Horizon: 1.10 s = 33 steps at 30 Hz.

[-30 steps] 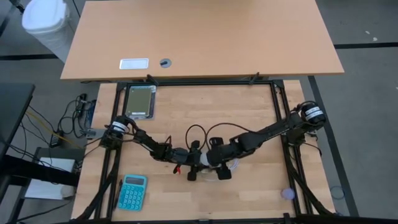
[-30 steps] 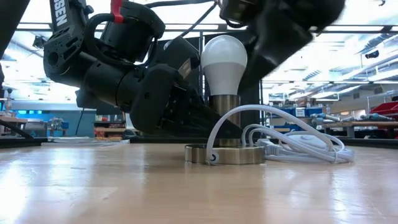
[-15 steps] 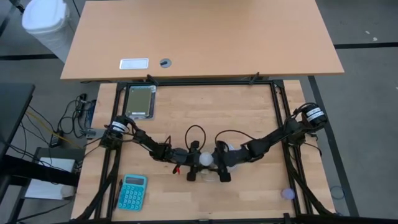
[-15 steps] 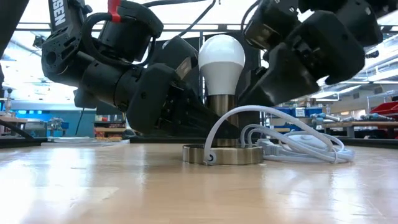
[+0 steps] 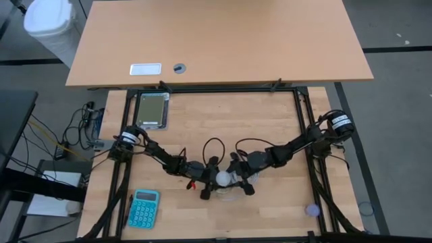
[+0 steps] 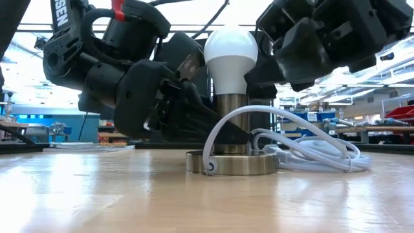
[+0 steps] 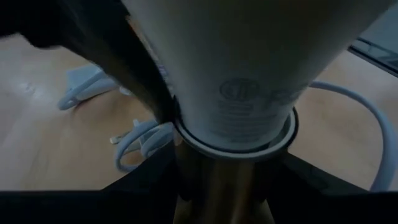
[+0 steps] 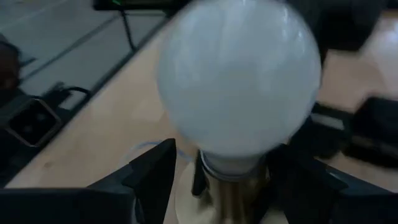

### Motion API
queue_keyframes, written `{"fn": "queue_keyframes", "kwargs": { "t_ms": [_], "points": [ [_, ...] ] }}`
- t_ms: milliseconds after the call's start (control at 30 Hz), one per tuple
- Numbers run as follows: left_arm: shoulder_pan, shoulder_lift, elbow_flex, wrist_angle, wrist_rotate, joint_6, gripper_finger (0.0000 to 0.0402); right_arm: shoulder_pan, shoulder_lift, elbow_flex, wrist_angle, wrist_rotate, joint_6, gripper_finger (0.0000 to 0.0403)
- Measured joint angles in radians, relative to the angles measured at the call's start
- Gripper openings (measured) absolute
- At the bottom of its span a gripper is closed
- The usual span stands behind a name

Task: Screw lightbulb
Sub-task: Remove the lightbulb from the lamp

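Lightbulb [image 6: 230, 50] between both end effectors

We've got a big light-brown wooden desk [image 5: 219, 40] sitting on grey floor [image 5: 398, 101]. Left of that desk there's a white lidded bin [image 5: 50, 23]. Across the room behind, bright ceiling light strips [image 6: 362, 48] and cluttered workbenches [image 6: 381, 126].
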Motion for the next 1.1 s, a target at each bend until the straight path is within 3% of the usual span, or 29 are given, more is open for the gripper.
{"fn": "queue_keyframes", "kwargs": {
  "t_ms": [233, 433, 600, 867, 967, 1100],
  "points": [
    [0.002, 0.002, -0.002, 0.027, 0.014, 0.024, 0.0198, -0.031, 0.025, 0.001, 0.051, -0.066, -0.069, 0.0256],
    [0.002, 0.003, -0.003, 0.045, 0.011, 0.034, 0.0198, -0.073, 0.077, 0.003, 0.116, -0.198, -0.13, 0.0297],
    [0.003, 0.003, -0.002, 0.047, 0.009, 0.039, 0.0198, -0.09, 0.123, -0.014, 0.221, -0.228, -0.212, 0.0317],
    [0.004, 0.003, -0.002, 0.05, 0.002, 0.03, 0.0198, -0.179, 0.272, -0.092, 0.615, -0.399, -0.15, 0.0305],
    [0.003, 0.003, -0.002, 0.05, 0.005, 0.025, 0.0198, -0.191, 0.307, -0.069, 0.648, -0.466, -0.129, 0.0299],
    [0.003, 0.002, -0.001, 0.051, 0.01, 0.022, 0.0198, -0.194, 0.304, -0.066, 0.65, -0.479, -0.148, 0.0291]
  ]
}}
